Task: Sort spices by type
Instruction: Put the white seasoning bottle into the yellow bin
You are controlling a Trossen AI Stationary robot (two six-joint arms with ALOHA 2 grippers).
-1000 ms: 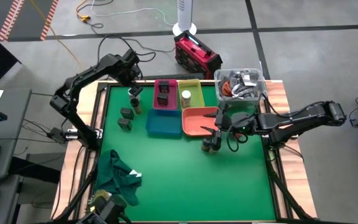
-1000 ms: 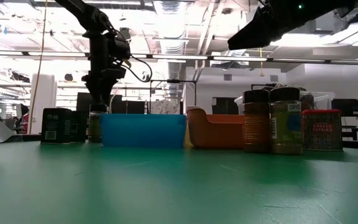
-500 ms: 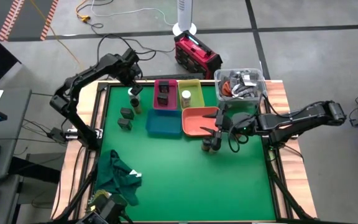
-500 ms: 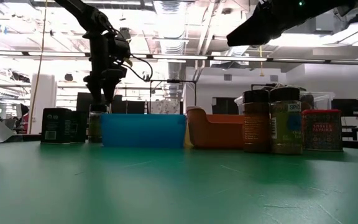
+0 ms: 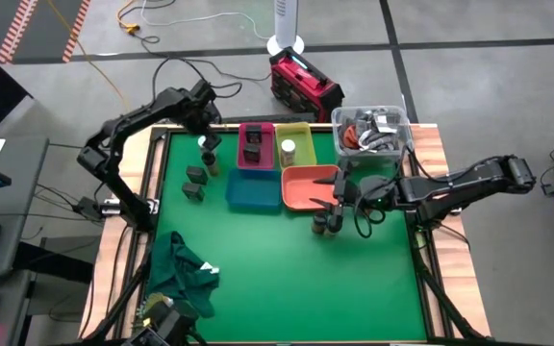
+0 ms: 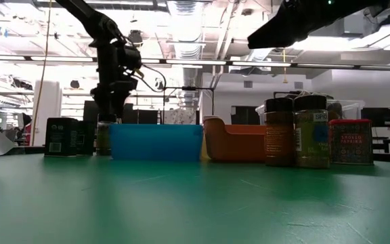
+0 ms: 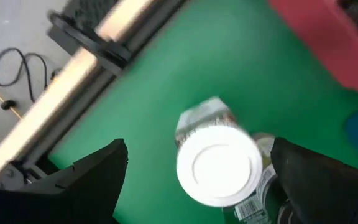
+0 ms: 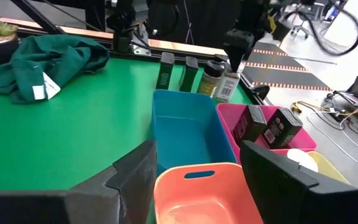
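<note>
My left gripper (image 5: 205,137) hangs open over a white-topped round jar (image 7: 219,165) at the mat's far left. Its fingers stand on either side of the jar's lid, apart from it. A dark round jar (image 5: 211,163) stands right beside that jar. Two dark boxy tins (image 5: 194,183) stand nearer on the mat, and two more (image 8: 266,126) sit in the pink tray (image 5: 255,161). Another white-topped jar (image 5: 288,147) is in the yellow-green tray. My right gripper (image 8: 197,149) is open above the orange tray (image 8: 194,193). Two dark round jars (image 6: 296,132) and a magenta-red cube (image 6: 351,142) stand below it.
The blue tray (image 5: 253,194) lies between the tins and the orange tray. A clear bin of cables (image 5: 373,130) stands at the far right corner. A green cloth (image 5: 186,269) lies at the near left. The green mat (image 5: 296,279) is bare in the middle and near right.
</note>
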